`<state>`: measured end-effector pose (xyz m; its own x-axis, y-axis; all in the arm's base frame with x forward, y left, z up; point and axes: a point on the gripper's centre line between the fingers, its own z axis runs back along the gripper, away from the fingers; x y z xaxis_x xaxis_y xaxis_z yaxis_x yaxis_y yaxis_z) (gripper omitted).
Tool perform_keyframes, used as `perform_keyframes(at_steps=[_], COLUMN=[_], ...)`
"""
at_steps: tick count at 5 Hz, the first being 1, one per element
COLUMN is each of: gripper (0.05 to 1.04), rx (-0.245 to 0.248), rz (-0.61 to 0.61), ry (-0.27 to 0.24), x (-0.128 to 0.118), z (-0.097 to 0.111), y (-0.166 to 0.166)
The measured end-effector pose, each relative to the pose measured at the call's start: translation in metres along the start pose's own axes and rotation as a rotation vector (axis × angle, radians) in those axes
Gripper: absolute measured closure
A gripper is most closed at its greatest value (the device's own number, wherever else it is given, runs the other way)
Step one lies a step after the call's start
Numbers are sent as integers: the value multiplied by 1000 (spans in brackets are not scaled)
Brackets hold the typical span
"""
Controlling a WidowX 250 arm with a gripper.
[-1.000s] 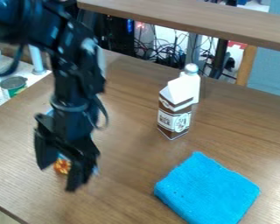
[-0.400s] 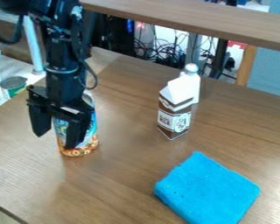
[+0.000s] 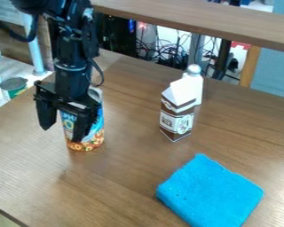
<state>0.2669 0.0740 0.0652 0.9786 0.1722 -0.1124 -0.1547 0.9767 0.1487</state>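
Can (image 3: 96, 131) blocks behind gripper (image 3: 62, 135) — seemingly.

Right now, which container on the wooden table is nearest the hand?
The blue-labelled can, partly covered by the hand; the brown-and-white carton and white bottle stand farther off, to the right.

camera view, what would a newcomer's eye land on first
Probably the bright blue cloth, lying at the lower right of the table. Next, likely the black gripper at the left, open in front of a colourful can. The brown-and-white carton stands upright right of centre.
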Motion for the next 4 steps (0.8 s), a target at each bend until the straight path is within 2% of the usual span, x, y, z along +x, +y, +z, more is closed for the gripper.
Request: perform_keyframes(at_steps=[2, 3, 4], gripper=[83, 83, 83], rx=[-11, -24, -31], rz=[71, 83, 91], ry=[-49, -39, -60], x=[32, 46, 62], z=[8, 2, -1], y=[20, 28, 38])
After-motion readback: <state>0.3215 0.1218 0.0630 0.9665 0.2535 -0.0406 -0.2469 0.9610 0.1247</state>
